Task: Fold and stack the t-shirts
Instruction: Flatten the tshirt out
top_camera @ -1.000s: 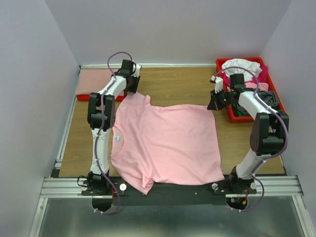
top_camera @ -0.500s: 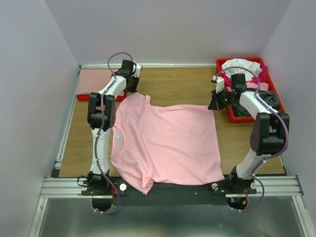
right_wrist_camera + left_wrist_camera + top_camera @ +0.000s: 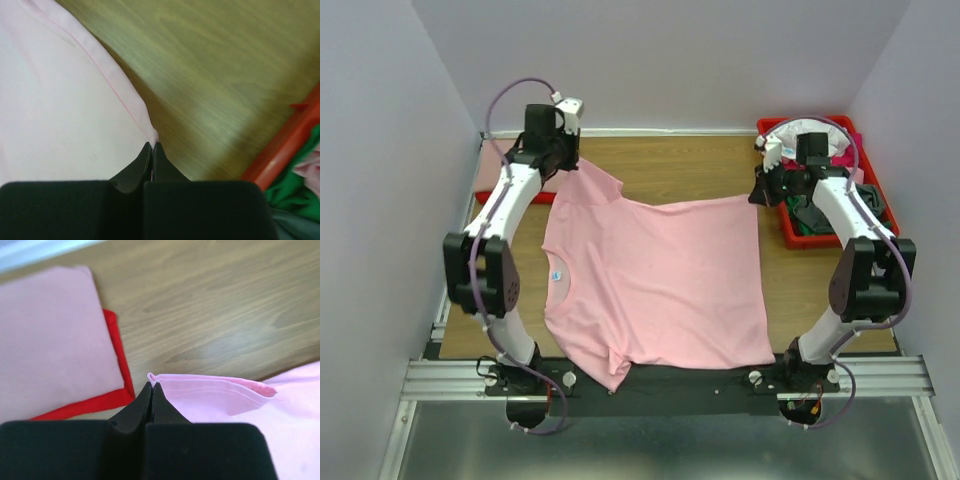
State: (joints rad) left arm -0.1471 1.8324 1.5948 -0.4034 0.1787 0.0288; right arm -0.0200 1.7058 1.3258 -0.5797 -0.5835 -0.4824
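Pink pretty much everywhere in the overhead shot, so starting there. Spotted a light pink short-sleeved cloth t-shirt (image 3: pixel 660 280) spread over the brown wooden table (image 3: pixel 670 165), collar toward the left arm and hem toward the right, so long axis running side to side. Found the left gripper (image 3: pixel 567 165) on the far sleeve corner and the right gripper (image 3: pixel 758 193) on the far hem corner, all the remaining cloth lying back toward the arm bases. Noticed a red plastic tray (image 3: pixel 785 238) of loose clothes just beside the right one.

Left wrist next: pinched tight on the sleeve hem, no gap showing. Also caught a folded salmon shirt (image 3: pixel 50 340) stacked on a red shirt (image 3: pixel 119 372) off to the side.

Right wrist: same deal, clamped on the very tip of the hem corner.

Guessing a lift of that far edge up off the table, both arms pulling together.
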